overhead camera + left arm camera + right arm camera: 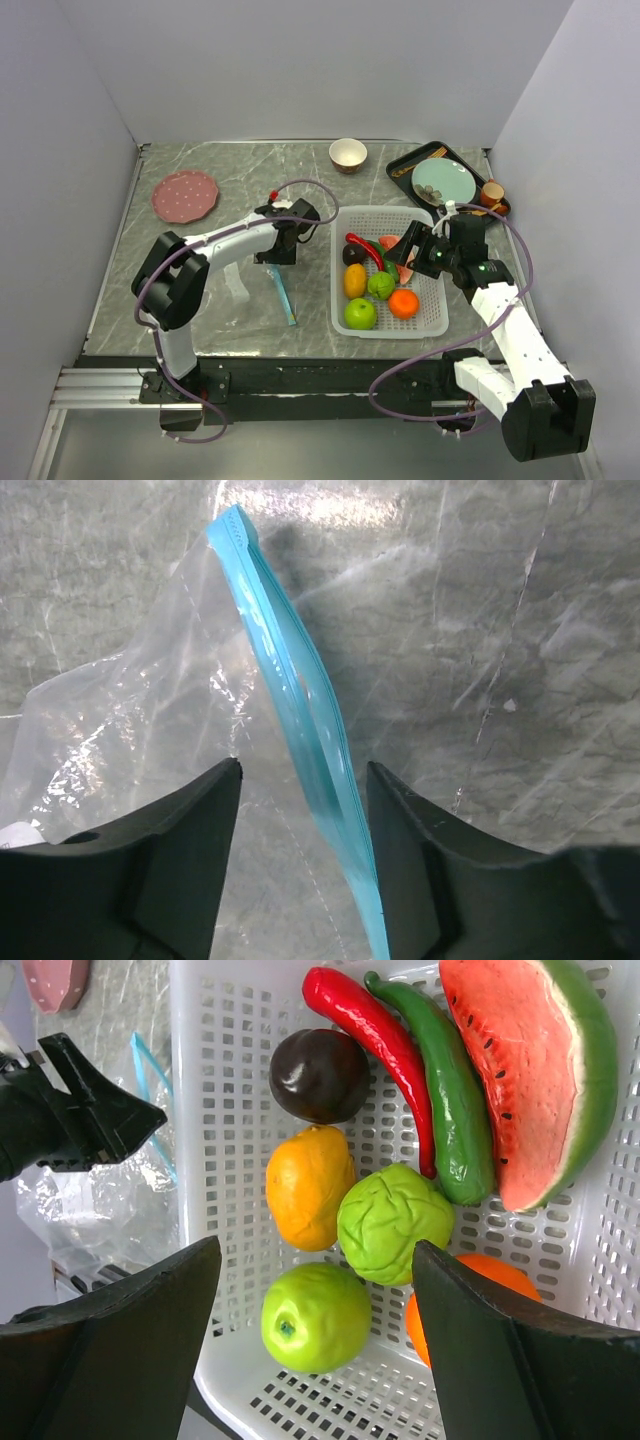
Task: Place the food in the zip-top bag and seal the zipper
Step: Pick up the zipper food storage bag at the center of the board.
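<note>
The left pincer (280,252) stands spread, and the zipper (290,680) crosses the gap between its 2 fingers. Just right, the white basket (337,290) wall blocks. Leftward, bare surface (225,195) runs to the pink plate (185,193). Under the spread right pincer (408,255), the food (390,1222) packs tight.

Toy food (390,1220) in wht basket (228,1110)

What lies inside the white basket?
Red chili, green pepper, watermelon slice, dark brown piece, lemon, wrinkled green fruit, green apple; an orange, partly covered by the right gripper.
</note>
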### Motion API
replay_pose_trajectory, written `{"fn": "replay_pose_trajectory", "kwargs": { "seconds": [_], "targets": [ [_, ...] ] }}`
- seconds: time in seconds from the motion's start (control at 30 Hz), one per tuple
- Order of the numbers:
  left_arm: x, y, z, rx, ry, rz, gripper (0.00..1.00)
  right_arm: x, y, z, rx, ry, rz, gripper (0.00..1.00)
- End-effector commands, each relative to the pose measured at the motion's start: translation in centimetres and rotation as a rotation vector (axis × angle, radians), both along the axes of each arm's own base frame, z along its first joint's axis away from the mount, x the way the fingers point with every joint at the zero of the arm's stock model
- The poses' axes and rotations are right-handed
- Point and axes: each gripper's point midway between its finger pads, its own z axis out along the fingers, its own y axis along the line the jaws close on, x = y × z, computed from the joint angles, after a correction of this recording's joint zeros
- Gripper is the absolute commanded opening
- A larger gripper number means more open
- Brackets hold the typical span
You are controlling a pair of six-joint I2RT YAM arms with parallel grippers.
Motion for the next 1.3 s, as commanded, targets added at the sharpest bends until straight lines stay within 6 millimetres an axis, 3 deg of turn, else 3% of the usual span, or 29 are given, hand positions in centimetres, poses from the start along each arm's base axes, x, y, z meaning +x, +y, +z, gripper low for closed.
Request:
{"fn": "replay_pose_trajectory", "kwargs": {
  "seconds": [0.0, 0.13, 0.27, 0.4, 0.63, 0.77, 0.8, 0.87, 0.93, 1.1, 1.2, 1.27],
  "targets": [
    [-0.5, 0.1, 0.7, -0.016, 0.013, -0.024, 0.63, 0.3, 0.1, -0.2, -0.01, -0.017, 0.017, 0.84],
    [-0.6, 0.4, 1.0, 0.006, 0.02, -0.035, 0.77, 0.4, 0.2, -0.2, -0.006, -0.017, 0.017, 0.84],
    [-0.7, 0.3, 0.9, 0.01, 0.039, -0.061, 0.73, 0.4, 0.2, -0.3, -0.002, -0.016, 0.013, 0.84],
    [-1.1, 0.2, 0.2, 0.01, 0.072, -0.075, 0.54, 0.4, 0.2, -0.4, -0.002, -0.011, 0.012, 0.84],
    [-2.0, 0.2, -0.7, -0.001, 0.11, -0.098, 0.4, 0.2, 0.2, -0.6, -0.001, -0.01, 0.015, 0.84],
    [-2.6, 0.5, -1.3, 0.004, 0.131, -0.101, 0.24, 0.2, 0.3, -0.6, 0.002, -0.005, 0.017, 0.84],
    [-2.7, 0.6, -1.4, 0.005, 0.13, -0.096, 0.15, 0.2, 0.3, -0.6, 0.001, -0.006, 0.018, 0.84],
    [-2.9, 0.7, -1.2, 0.001, 0.125, -0.095, 0.11, 0.2, 0.3, -0.5, 0.001, -0.01, 0.019, 0.84],
    [-2.8, 0.6, -0.6, -0.015, 0.106, -0.096, 0.01, 0.2, 0.3, -0.5, 0.002, -0.009, 0.02, 0.84],
    [-2.2, -0.6, 1.6, -0.064, 0.049, -0.125, 0.01, 0.2, 0.5, -0.5, 0.012, -0.006, 0.023, 0.84],
    [-1.6, -2.3, 4.2, -0.122, -0.013, -0.158, 0.01, 0.2, 0.5, 0.1, 0.017, -0.021, 0.024, 0.84],
    [-1.0, -4.0, 7.0, -0.197, -0.081, -0.185, 0.01, 0.2, 0.4, 0.4, 0.018, -0.033, 0.017, 0.84]
  ]
}}
